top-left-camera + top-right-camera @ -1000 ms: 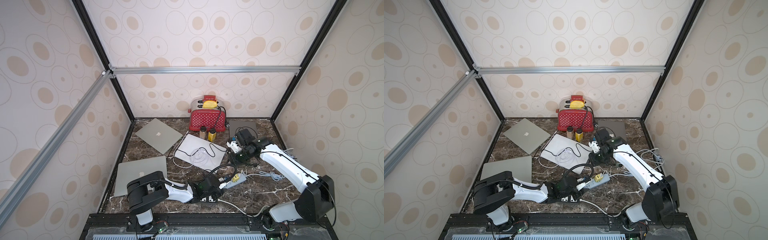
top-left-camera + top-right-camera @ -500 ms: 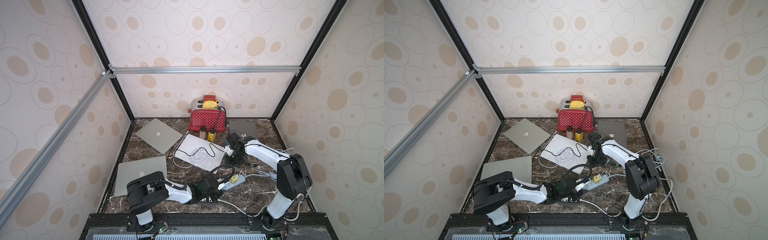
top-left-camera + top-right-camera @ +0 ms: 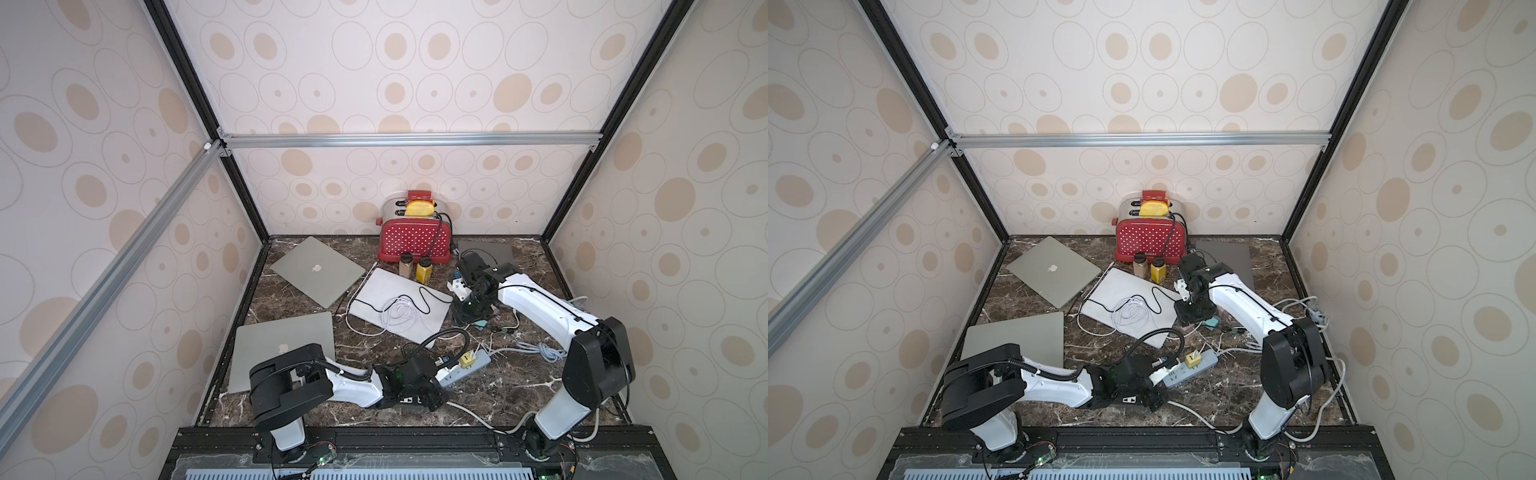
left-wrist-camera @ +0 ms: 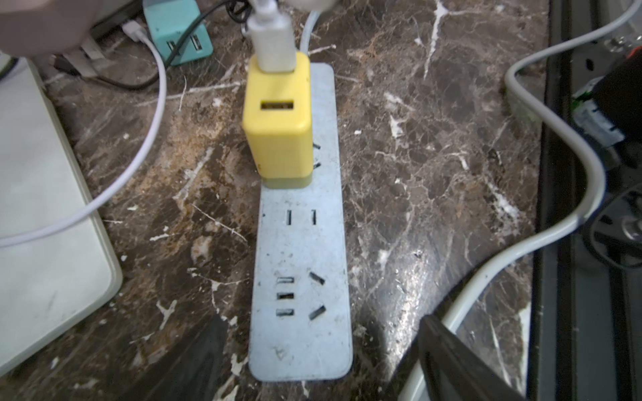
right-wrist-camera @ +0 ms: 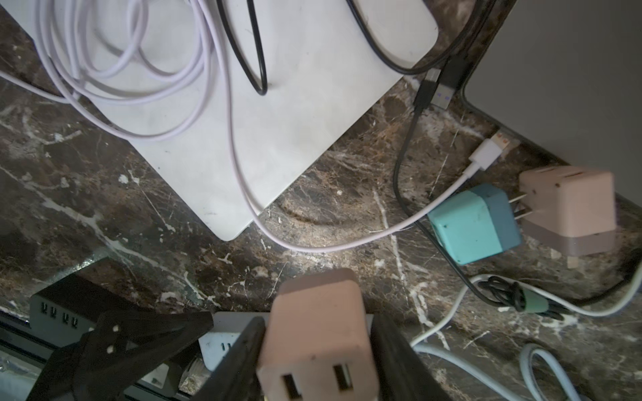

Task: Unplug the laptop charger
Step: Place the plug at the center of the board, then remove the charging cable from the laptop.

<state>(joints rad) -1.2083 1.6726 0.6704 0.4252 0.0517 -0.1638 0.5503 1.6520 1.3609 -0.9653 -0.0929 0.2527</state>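
Observation:
My right gripper is shut on a pink charger cube, held off the marble beside the white laptop; both top views show the gripper pointing down there. A grey power strip lies near the front, with a yellow charger plugged into it and a white USB plug in that charger. My left gripper is open, its fingers either side of the strip's near end, holding nothing.
A teal charger and a second pink charger lie loose by a dark grey laptop. White and black cables coil on the white laptop. Two silver laptops lie at the left; a red toaster and two small bottles stand behind.
My left gripper's jaws have opened at the power strip's end. The right arm's elbow has swung about while its gripper stays by the white laptop's corner.

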